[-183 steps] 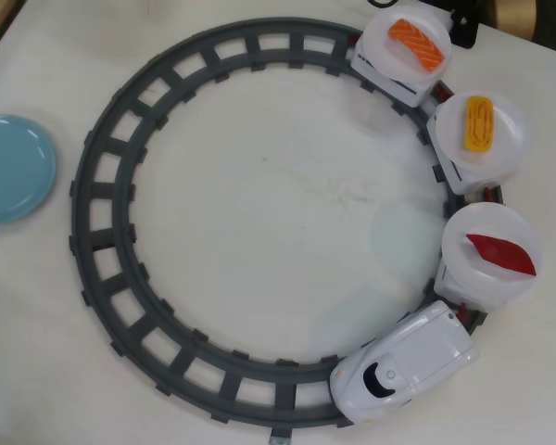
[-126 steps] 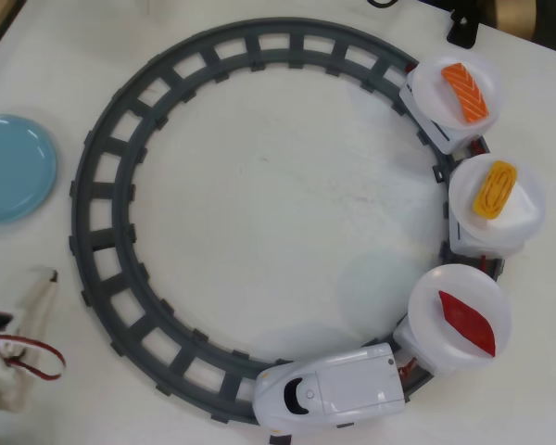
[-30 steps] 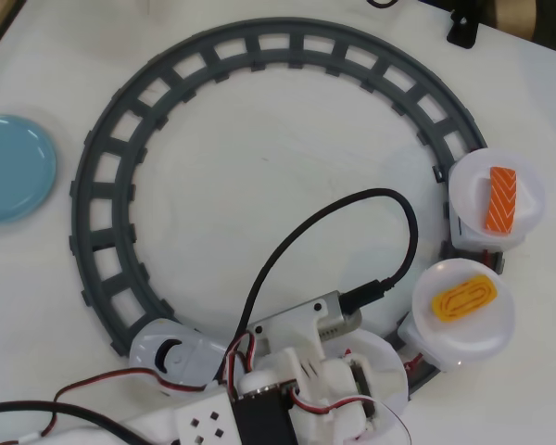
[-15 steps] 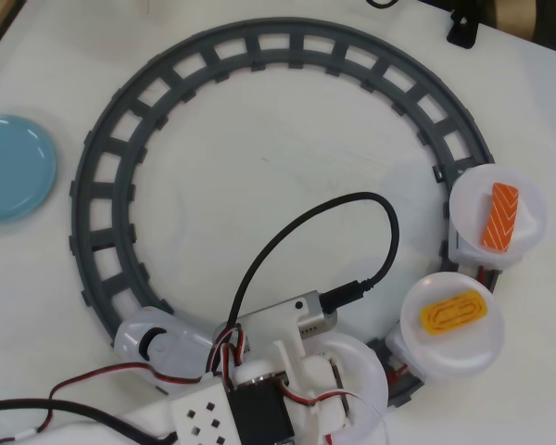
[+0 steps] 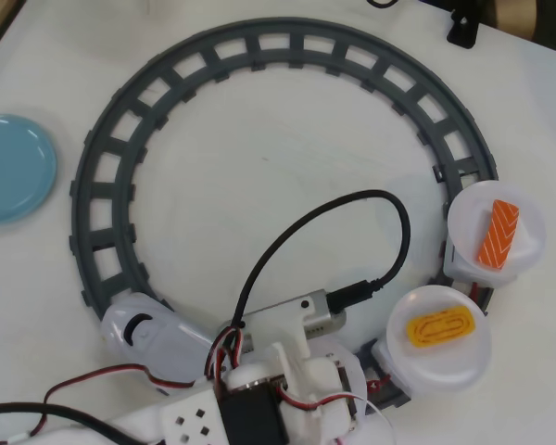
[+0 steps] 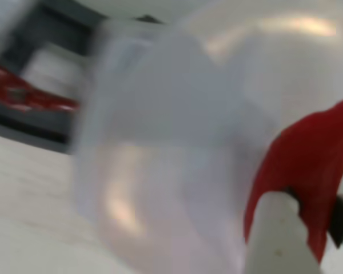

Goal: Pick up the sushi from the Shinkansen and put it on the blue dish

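Observation:
In the wrist view the dark-red sushi point(image 6: 308, 160) stands on edge at the right, between my white finger point(image 6: 277, 240) and a black part at the frame's edge. My gripper point(image 6: 313, 225) looks shut on it, close against a blurred round white plate point(image 6: 177, 142). In the overhead view my arm point(image 5: 278, 371) covers the car behind the Shinkansen nose point(image 5: 146, 334), and it hides the gripper and the sushi. The blue dish point(image 5: 9, 167) lies empty at the far left, outside the track.
A grey ring track point(image 5: 259, 56) fills the table. Two more cars carry white plates at the right, one with an orange striped piece point(image 5: 497, 232), one with a yellow piece point(image 5: 438, 328). A black cable point(image 5: 352, 199) loops over the ring's middle.

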Controlling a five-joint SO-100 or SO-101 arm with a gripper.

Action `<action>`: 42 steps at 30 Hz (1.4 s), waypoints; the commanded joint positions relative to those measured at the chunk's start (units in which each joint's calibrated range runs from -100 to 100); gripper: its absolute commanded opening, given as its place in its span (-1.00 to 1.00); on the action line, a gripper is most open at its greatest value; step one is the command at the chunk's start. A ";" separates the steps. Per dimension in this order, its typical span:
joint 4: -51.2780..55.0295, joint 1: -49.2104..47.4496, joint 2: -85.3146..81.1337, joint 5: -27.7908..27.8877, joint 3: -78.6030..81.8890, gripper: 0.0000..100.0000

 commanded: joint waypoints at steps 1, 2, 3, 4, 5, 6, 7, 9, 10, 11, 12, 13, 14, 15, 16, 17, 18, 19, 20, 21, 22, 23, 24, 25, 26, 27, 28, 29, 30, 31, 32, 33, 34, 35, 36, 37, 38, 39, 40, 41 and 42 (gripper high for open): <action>2.09 -4.82 -6.18 2.43 -9.50 -0.94; 3.53 -7.02 -7.01 3.21 -10.85 -0.94; 4.63 -9.67 -7.93 3.68 -11.58 -0.94; 5.57 -12.75 -8.92 4.10 -11.94 -0.94; 6.42 -16.36 -10.08 4.84 -12.03 -0.94; 7.35 -20.32 -11.33 5.46 -11.85 -0.94; 8.20 -24.45 -12.65 5.83 -11.76 -0.94; 9.65 -32.64 -15.14 6.35 -11.67 -0.94; 10.32 -36.69 -16.22 6.40 -11.58 -0.94; 10.66 -40.83 -17.13 6.46 -11.12 -0.94; 10.92 -44.70 -17.71 6.46 -10.40 -0.94; 10.92 -48.75 -17.96 6.46 -9.41 -0.94; 10.92 -52.62 -18.13 6.46 -8.06 -0.94; 10.83 -56.67 -18.05 6.46 -6.44 -0.94; 10.32 -60.46 -17.96 6.46 -4.45 -0.94; 9.82 -63.80 -17.96 6.67 -2.20 -0.94; 8.54 -66.88 -17.88 7.08 0.24 -0.94; 7.01 -69.44 -17.88 7.40 2.94 -0.94; 5.06 -71.73 -17.88 7.66 5.56 -0.94; 2.94 -73.66 -17.88 7.76 7.99 -0.94; 0.98 -75.16 -17.80 8.03 10.34 -0.94; -1.06 -76.48 -17.47 8.34 12.50 -0.94; -3.01 -77.45 -16.47 8.50 14.12 -0.94; -4.71 -78.33 -14.89 8.44 15.02 -0.94; -6.07 -79.03 -12.90 8.23 15.39 -0.94; -6.83 -79.47 -10.75 8.13 14.93 -0.94; -7.51 -79.74 -8.42 8.13 14.30 -0.94; -8.02 -79.74 -6.18 8.13 13.31 -0.94; -8.53 -79.74 -3.94 8.13 12.05 -0.94; -9.04 -79.74 -1.95 8.13 10.70 -0.94; -9.46 -79.65 -0.05 8.08 9.07 -0.94; -9.97 -79.56 1.61 8.08 7.54 -0.94; -10.48 -79.30 3.19 7.97 5.83 -0.94; -11.08 -79.03 4.60 7.50 4.11 -0.94; -11.93 -78.86 5.93 6.87 2.67 -0.94; -12.77 -78.68 7.34 6.51 1.32 -0.94; -13.37 -78.15 8.66 6.35 0.15 -0.94; -13.79 -77.71 9.99 6.30 -0.76 -0.94; -14.22 -77.36 11.07 6.30 -1.66 -0.94; -14.56 -77.27 12.15 6.30 -2.56 -0.94; -14.64 -77.09 13.06 6.30 -3.46 -0.94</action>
